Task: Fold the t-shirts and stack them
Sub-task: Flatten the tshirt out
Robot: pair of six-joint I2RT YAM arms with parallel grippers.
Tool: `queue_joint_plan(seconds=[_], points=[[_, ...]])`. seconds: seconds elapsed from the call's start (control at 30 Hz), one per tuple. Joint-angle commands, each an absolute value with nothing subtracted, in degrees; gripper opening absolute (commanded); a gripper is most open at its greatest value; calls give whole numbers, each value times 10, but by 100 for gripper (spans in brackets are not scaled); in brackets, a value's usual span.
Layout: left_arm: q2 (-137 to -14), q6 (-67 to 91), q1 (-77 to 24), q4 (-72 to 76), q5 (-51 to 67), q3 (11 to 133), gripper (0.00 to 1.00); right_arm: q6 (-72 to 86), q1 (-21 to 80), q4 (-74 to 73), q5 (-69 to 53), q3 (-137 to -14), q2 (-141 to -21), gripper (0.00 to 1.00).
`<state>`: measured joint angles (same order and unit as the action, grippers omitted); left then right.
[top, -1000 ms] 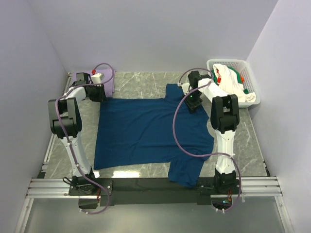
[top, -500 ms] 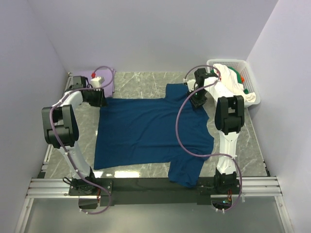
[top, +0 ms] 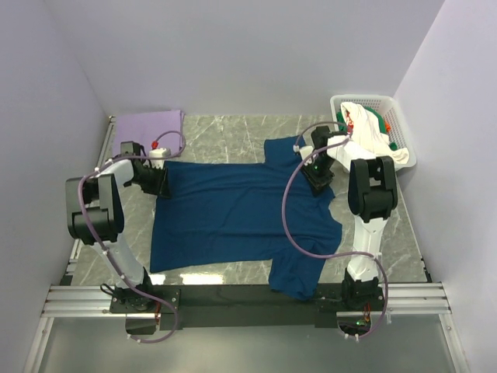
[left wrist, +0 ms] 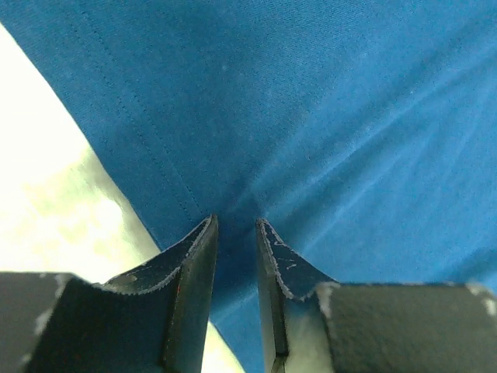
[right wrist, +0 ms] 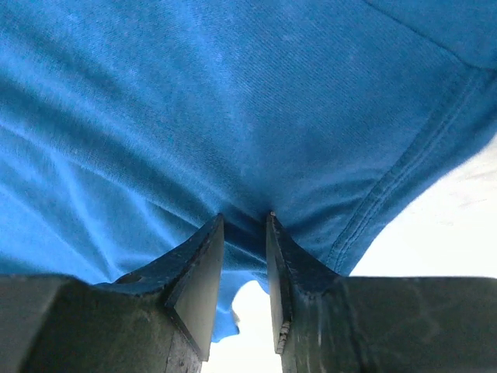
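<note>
The dark navy-blue t-shirt (top: pixel 233 210) lies spread on the marble table, one sleeve hanging over the near edge. My left gripper (top: pixel 155 180) is at the shirt's far-left corner. In the left wrist view the gripper (left wrist: pixel 235 221) is part open over the navy cloth (left wrist: pixel 326 116) by the hem. My right gripper (top: pixel 318 175) is at the shirt's far-right part, near the far sleeve. In the right wrist view the gripper (right wrist: pixel 245 216) is part open on the navy cloth (right wrist: pixel 194 101). A pale lavender t-shirt (top: pixel 147 124) lies folded at the back left.
A white lattice basket (top: pixel 362 98) stands at the back right, holding a white t-shirt (top: pixel 373 136) and a green one (top: pixel 386 124) with red-orange bits. Walls close in the left, right and back. Marble table (top: pixel 225 136) shows behind the navy shirt.
Both grippers have moved from the far edge toward the near side, staying on the navy shirt. The left arm has left the lavender shirt, which now shows whole.
</note>
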<state>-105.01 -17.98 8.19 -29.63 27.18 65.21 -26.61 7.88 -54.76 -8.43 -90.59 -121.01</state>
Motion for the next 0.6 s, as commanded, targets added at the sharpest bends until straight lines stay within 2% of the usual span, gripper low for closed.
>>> queue_joint_plan(seconds=[0.0,0.13,0.27,0.43,0.47,0.57], points=[[-1017,-217,91,-350,242,620,33,-300,77,-579,-113,-859,-1179,36],[-1003,-245,92,-385,290,638,33,-315,72,-612,-171,-891,-1148,37],[-1007,-252,96,-396,332,710,38,-251,33,-589,-214,-1016,-1157,43],[-1031,-225,96,-368,354,770,47,-160,23,-540,-203,-1132,-1227,51],[-1042,-221,96,-360,356,786,52,-150,24,-534,-201,-1163,-1237,52],[-1058,-193,97,-329,349,805,55,-97,23,-513,-177,-1233,-1287,58]])
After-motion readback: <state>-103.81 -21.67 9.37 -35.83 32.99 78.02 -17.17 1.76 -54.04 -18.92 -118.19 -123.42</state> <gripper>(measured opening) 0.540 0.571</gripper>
